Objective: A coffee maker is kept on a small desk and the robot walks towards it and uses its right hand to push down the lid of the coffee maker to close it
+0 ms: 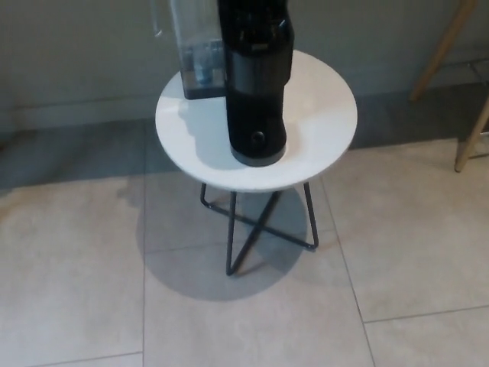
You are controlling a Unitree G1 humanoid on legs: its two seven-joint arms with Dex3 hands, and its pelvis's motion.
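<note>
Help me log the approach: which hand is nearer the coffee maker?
Neither can be judged: no hand shows in the head view. The coffee maker stands alone on the round white table.

Coffee maker point(256, 92) stands on the round side table point(325, 115), near its middle, base toward the front edge. Its water tank point(195, 53) sits behind, to the left. Crossed wire legs point(256, 222) beneath, wooden legs point(474, 122) far right.

Beige tiled floor point(229, 321), grey wall point(76, 53), wooden legs point(474, 122).
</note>
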